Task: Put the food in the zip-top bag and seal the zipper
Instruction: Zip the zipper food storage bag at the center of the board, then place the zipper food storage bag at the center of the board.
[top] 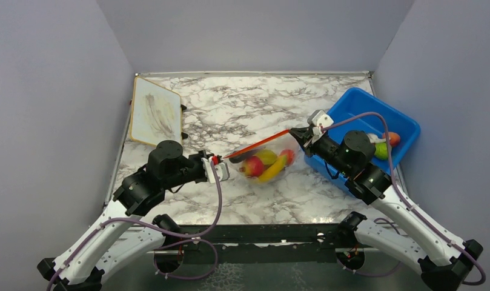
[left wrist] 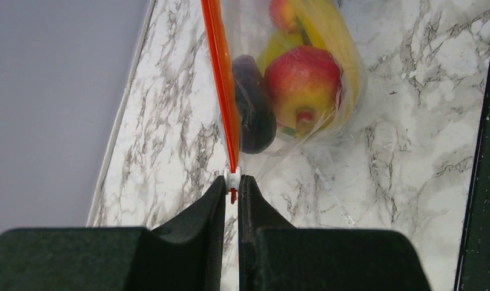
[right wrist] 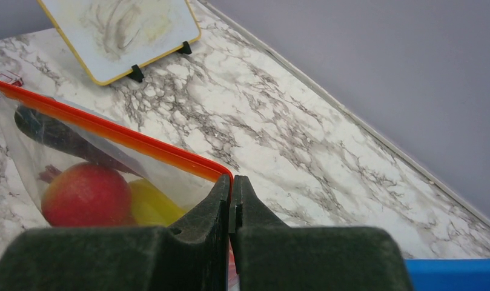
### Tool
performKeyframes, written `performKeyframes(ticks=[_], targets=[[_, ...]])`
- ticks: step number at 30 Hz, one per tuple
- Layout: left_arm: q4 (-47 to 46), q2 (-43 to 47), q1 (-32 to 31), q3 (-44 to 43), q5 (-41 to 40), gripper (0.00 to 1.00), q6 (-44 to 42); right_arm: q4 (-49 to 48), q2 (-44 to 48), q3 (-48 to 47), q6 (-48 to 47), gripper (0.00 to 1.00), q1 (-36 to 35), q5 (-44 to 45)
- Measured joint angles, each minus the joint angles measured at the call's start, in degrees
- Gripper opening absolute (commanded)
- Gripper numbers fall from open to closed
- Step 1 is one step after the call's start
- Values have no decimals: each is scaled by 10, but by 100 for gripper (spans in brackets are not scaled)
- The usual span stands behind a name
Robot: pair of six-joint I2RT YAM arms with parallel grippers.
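Between the two arms, above the middle of the marble bench [top: 230, 109], the zip-top bag [top: 268, 162] is stretched by its mouth, its belly hanging low and apparently touching the surface. The left gripper [left wrist: 232, 183] is pressed together on the white slider [left wrist: 232, 176] at the near end of the orange-red zipper [left wrist: 221, 79]. The right gripper [right wrist: 232, 185] is pinched tight on the opposite corner of the same strip. Inside the bag a red-and-yellow round fruit [left wrist: 303, 82], a dark eggplant [left wrist: 254, 112] and a banana [left wrist: 327, 30] can be made out, so most of the loading is judged done. A few pieces, one red-orange [top: 392, 139] and one green [top: 382, 150], are seen lying in the blue bin [top: 351, 97] to the right, outside the bag. The zipper reads as one unbroken line along its visible length, so sealing is judged complete or nearly so. Whether the track is locked cannot be told.
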State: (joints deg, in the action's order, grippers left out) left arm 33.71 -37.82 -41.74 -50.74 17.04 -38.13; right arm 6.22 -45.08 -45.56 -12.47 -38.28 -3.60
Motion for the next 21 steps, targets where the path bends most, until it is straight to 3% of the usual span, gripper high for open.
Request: performKeyframes(ticks=[9, 21], targets=[[46, 0, 0, -4, -15, 0, -19, 8, 31, 45, 2, 1, 9, -82], [185, 20, 1, -74, 56, 0, -71, 74, 92, 55, 35, 1, 14, -363]])
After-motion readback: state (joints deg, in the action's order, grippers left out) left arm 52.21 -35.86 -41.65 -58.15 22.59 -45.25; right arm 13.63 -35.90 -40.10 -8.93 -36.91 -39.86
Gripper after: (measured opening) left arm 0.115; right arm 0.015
